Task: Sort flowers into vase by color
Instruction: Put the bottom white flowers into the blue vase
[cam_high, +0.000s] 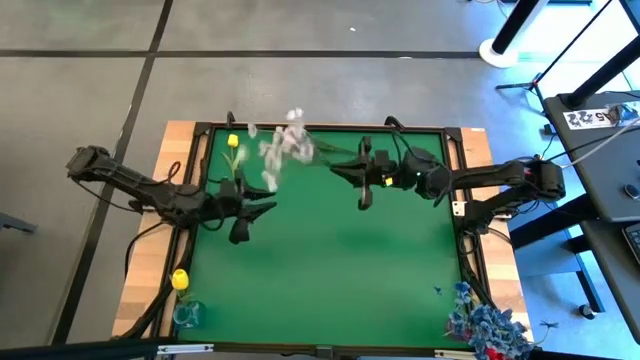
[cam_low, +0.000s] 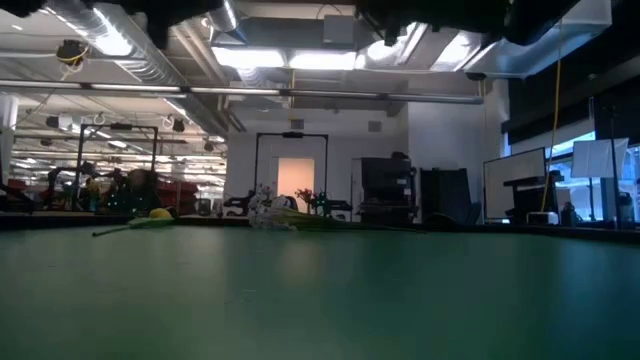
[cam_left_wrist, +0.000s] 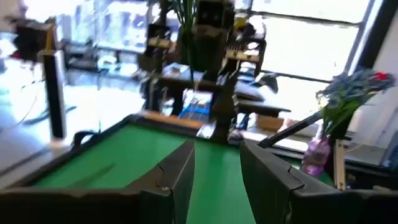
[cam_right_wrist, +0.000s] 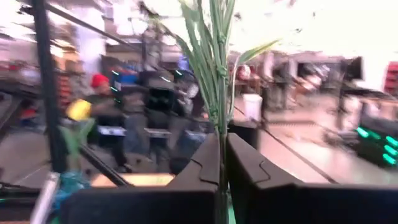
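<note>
Thin green stems (cam_right_wrist: 219, 81) pinched between right gripper's (cam_right_wrist: 222, 163) dark jaws

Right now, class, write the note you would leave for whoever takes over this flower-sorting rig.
Right gripper: shut on the white spray's green stem, blossoms near the far edge.
Left gripper: open, empty, above the mat's left side.
Done: one yellow tulip in the near-left vase; blue sprays in the near-right corner.
Left: a yellow tulip lies on the mat far-left; the white spray needs placing.
</note>
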